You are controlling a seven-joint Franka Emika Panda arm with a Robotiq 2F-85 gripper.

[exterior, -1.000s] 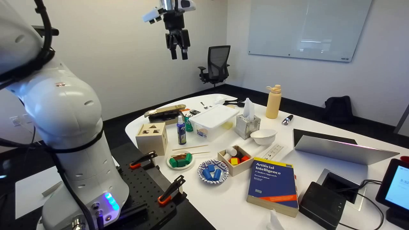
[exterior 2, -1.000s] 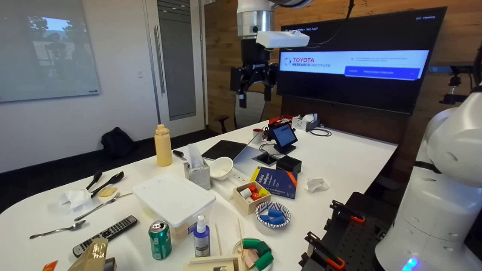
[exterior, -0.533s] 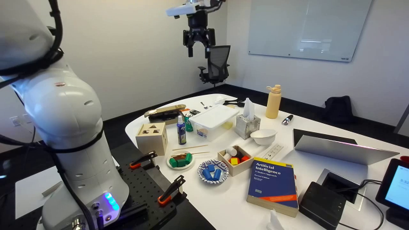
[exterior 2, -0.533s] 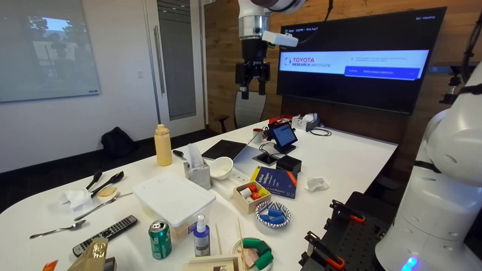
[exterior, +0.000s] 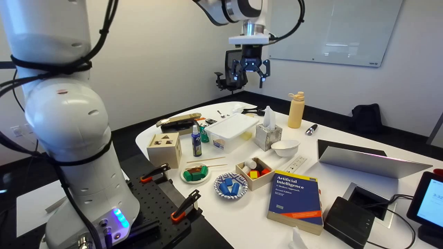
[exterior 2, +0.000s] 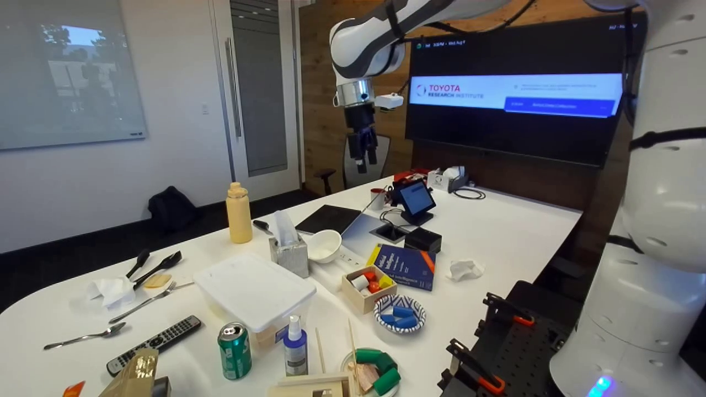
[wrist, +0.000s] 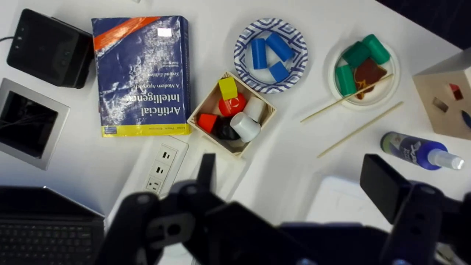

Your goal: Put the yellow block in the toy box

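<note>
The yellow block (exterior: 253, 174) lies among other toys in a small open wooden tray (exterior: 260, 182). The block also shows in an exterior view (exterior 2: 386, 283) and at the tray's corner in the wrist view (wrist: 228, 88), resting against a red round piece. The toy box (exterior: 164, 154) is a light wooden cube with shape holes in its top, at the table edge near the robot base. Only its top shows at the bottom of an exterior view (exterior 2: 311, 387), and part of it at the right of the wrist view (wrist: 445, 97). My gripper (exterior: 249, 83) is open and empty, high above the table.
A patterned bowl (wrist: 301, 55) with blue blocks and a plate (wrist: 393, 79) with green blocks stand near the tray. A book (exterior: 296, 199), tissue box (exterior: 268, 136), white bowl (exterior: 286, 148), spray bottle (exterior: 196, 141) and lidded plastic bin (exterior: 232, 126) stand around.
My gripper has swung across, rightward in an exterior view, has come lower and has turned. It stays open. The objects on the table have not moved.
</note>
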